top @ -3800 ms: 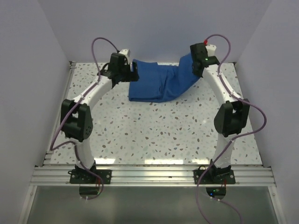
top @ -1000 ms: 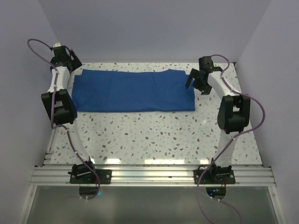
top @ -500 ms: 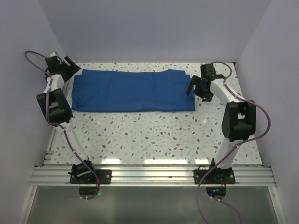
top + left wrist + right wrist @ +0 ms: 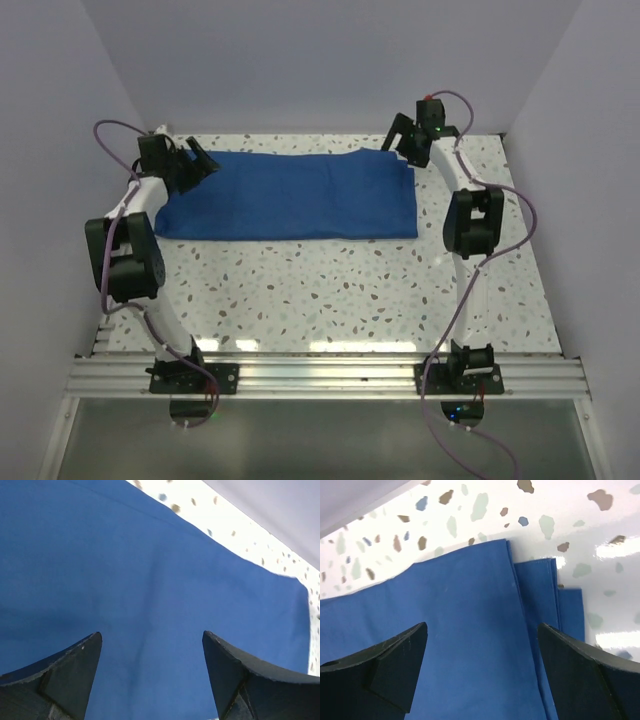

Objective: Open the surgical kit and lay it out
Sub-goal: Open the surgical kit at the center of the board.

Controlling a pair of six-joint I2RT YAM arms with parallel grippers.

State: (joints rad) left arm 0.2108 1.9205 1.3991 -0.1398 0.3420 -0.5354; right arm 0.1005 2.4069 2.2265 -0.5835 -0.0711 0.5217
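Overhead and wrist views. The blue cloth (image 4: 290, 195) lies flat as a long folded strip across the far half of the speckled table (image 4: 330, 290). Nothing else of the kit shows, and I cannot tell whether anything lies inside the folds. My left gripper (image 4: 195, 160) hovers over the cloth's left end, jaws wide apart and holding nothing. My right gripper (image 4: 400, 140) hovers over the far right corner, jaws likewise apart and empty. The cloth looks soft, light and limp. I judge that it will drape and slide rather than lift as a sheet, and that a careless pinch may catch several layers. The stacked edges (image 4: 555, 605) at the right end, seen from my right wrist, offer the best hold. Taking only the top layer near a corner should let one fold peel back.
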